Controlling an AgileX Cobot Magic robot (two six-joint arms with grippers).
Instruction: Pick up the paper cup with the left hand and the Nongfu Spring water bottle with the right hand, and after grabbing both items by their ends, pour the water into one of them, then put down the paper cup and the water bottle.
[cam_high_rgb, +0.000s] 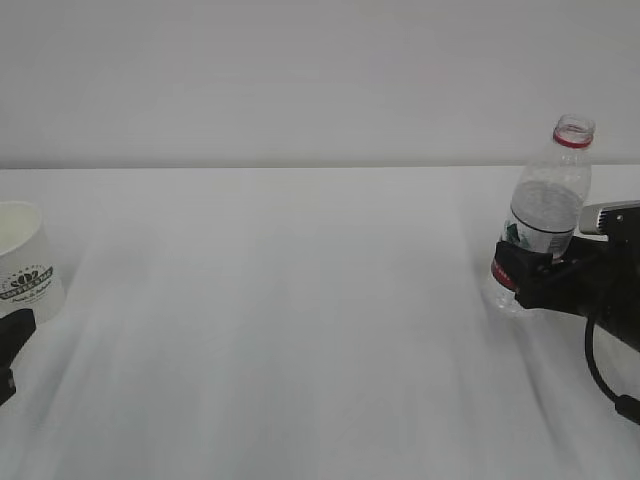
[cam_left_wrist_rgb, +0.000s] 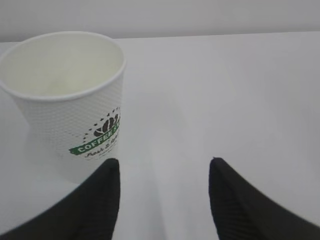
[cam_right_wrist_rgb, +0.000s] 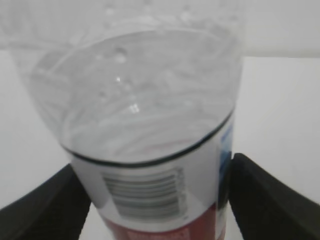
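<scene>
Two pincers, one job barely begun: my right hand (cam_right_wrist_rgb: 155, 200) brackets the Nongfu Spring water bottle (cam_high_rgb: 543, 215) at its label, tilted and uncapped near the table's (cam_high_rgb: 300, 330) right edge, the water (cam_right_wrist_rgb: 150, 105) inside. My left hand (cam_left_wrist_rgb: 162, 200) stands open, one finger beside the paper cup (cam_left_wrist_rgb: 70, 95), which sits upright and apparently empty at far left. Gripping the cup and bottle, pouring and setting both down all remain.

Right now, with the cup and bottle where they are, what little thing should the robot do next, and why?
Probably shift the left hand sideways toward the paper cup: its fingers stand open and the cup sits off beside one finger, not between them. The right hand already brackets the water bottle.
</scene>
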